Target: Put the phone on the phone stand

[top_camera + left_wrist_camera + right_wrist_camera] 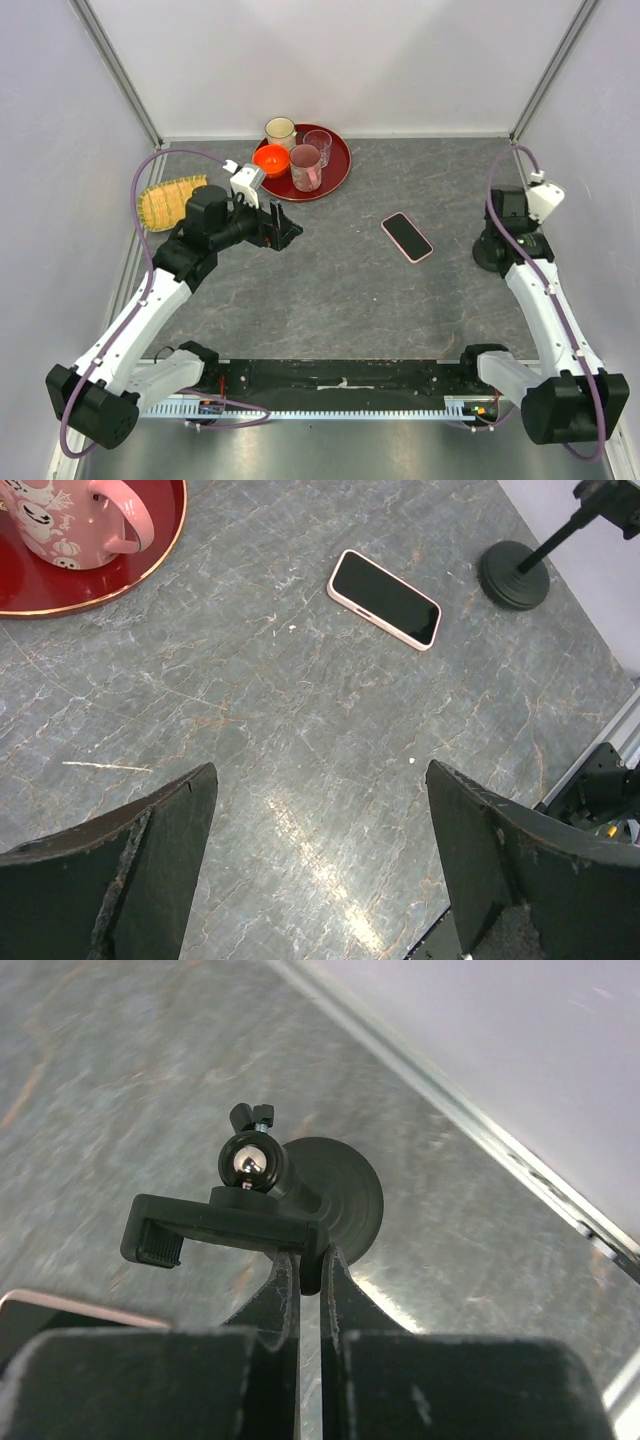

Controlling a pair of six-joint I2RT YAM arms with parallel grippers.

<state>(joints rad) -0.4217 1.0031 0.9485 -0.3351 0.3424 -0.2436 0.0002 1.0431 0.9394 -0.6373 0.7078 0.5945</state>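
Saw phone (407, 237) flat on table (340, 300), screen up, long axis diagonal, far-left to near-right, apart from phone stand (230, 1225) at table's right side. Found R gripper (308, 1260) pinched tight on stand's holder bar; L gripper (320, 780) spread wide, holding nothing.

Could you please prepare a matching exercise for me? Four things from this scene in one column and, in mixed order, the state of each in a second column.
Column one:
1. phone
2. left tool
3. right tool
4. red tray

Column two:
A. shut on the holder of the phone stand
B. carries cups
C. open, holding nothing
D. lies flat, screen up

Pairs: 1-D, 2-C, 3-A, 4-B
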